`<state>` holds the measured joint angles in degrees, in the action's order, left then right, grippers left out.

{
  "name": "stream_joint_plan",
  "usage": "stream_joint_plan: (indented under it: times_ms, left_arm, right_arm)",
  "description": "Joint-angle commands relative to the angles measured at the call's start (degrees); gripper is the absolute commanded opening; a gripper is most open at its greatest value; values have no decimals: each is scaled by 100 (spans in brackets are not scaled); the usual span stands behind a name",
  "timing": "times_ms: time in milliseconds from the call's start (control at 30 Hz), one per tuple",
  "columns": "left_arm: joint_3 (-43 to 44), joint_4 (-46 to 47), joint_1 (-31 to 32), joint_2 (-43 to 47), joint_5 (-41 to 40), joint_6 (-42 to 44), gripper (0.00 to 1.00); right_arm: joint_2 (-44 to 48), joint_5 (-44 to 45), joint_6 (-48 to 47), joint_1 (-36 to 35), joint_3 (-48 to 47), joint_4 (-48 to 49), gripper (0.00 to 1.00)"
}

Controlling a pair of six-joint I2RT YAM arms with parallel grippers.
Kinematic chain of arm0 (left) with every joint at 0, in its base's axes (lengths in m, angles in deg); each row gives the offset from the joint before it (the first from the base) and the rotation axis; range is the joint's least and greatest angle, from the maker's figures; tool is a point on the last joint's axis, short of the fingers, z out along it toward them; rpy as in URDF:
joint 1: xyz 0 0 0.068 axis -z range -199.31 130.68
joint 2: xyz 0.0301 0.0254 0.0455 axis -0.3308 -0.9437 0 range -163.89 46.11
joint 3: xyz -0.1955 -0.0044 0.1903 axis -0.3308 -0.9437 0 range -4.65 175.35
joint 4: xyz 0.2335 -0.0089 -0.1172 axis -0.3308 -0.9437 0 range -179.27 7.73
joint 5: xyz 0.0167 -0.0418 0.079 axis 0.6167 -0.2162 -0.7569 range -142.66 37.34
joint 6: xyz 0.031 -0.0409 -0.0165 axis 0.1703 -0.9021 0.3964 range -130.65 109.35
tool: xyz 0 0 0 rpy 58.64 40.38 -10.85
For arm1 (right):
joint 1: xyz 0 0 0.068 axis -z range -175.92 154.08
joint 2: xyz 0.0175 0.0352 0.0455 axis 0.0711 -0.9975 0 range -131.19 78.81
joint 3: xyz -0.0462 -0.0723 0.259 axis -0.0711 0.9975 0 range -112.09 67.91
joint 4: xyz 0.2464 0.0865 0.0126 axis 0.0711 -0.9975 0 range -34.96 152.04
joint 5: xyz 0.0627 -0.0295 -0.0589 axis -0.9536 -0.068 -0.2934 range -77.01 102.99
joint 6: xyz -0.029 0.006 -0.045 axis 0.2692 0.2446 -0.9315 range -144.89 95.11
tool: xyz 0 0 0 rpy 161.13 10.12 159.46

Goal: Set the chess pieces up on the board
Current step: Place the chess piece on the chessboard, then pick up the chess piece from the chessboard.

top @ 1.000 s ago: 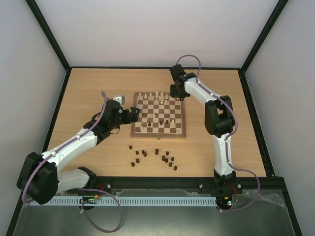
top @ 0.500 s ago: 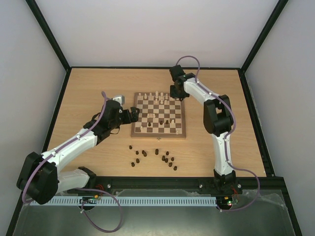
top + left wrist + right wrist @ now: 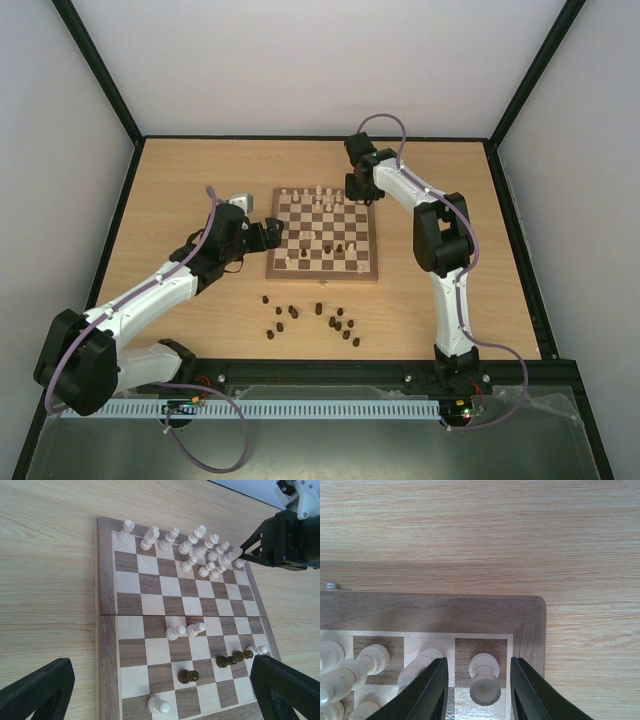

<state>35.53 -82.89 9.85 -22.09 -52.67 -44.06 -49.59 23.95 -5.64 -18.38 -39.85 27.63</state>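
Note:
The board (image 3: 370, 272) lies mid-table and also shows in the left wrist view (image 3: 106, 580). Cream pieces (image 3: 322, 197) fill its far rows (image 3: 200, 547). A few dark pieces (image 3: 188, 676) and cream pawns (image 3: 184, 630) stand on its near half. Several dark pieces (image 3: 315, 318) lie loose on the table in front of the board. My right gripper (image 3: 358, 190) is open at the far right corner, its fingers (image 3: 427, 690) on either side of a cream piece (image 3: 485, 679) without touching it. My left gripper (image 3: 272, 232) is open and empty at the board's left edge.
Black frame rails and white walls enclose the pale tabletop (image 3: 180, 190). The right arm's elbow (image 3: 440, 235) hangs to the right of the board. The right gripper shows as a black body (image 3: 280, 540) in the left wrist view.
The right arm's elbow has shifted very slightly. Both grippers and all pieces stay where they were.

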Motion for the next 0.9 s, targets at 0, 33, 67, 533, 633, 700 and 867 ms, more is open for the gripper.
stream_joint_plan:
  times_ms: [0, 33, 67, 533, 633, 700, 867]
  left_arm:
    - [33, -8, -34, 97, -14, 80, 100]
    - [32, -8, -34, 97, -9, 80, 100]
    - [33, -8, -34, 105, -8, 80, 99]
    - [28, -19, -35, 106, -25, 71, 100]
    - [29, -26, -34, 97, -43, 71, 100]
    - [29, -22, -34, 97, -47, 74, 99]
    - [31, -37, -34, 105, -75, 72, 100]
  right_arm:
    - [421, 95, -50, 31, 87, -227, 38]
    - [545, 124, -52, 31, 149, -204, 39]
    - [678, 162, -52, 31, 227, -204, 40]
    - [2871, -332, -36, -349, 2160, 117, 51]
    - [3069, -432, 23, -705, 2401, 172, 53]
    - [3096, -569, 65, -923, 2444, 213, 54]
    - [2792, -771, 123, -1359, 2332, 227, 54]
